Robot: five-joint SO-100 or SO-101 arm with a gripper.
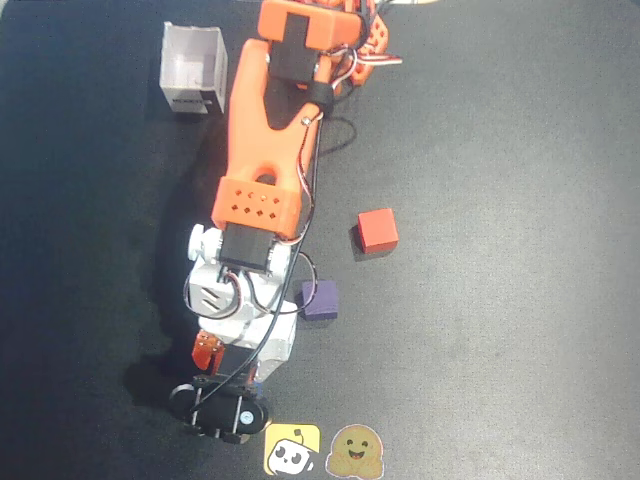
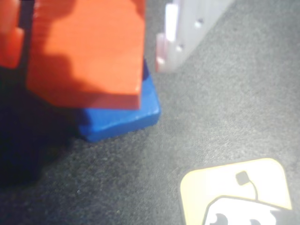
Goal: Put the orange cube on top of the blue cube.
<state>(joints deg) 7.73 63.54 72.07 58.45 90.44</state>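
Note:
In the wrist view the orange cube [image 2: 89,51] sits on top of the blue cube [image 2: 124,117], which rests on the dark mat. My gripper [image 2: 89,44] straddles the orange cube. The orange finger [image 2: 9,42] is to its left and the white finger [image 2: 171,42] to its right, with a visible gap on each side, so the jaws are open. In the overhead view my gripper [image 1: 228,378] is at the bottom left, and the arm hides both cubes.
A red cube [image 1: 377,230] and a dark purple cube [image 1: 320,298] lie right of the arm. A clear box [image 1: 193,68] stands top left. A yellow sticker [image 1: 292,450] [image 2: 239,197] and a brown sticker [image 1: 357,452] lie near the gripper.

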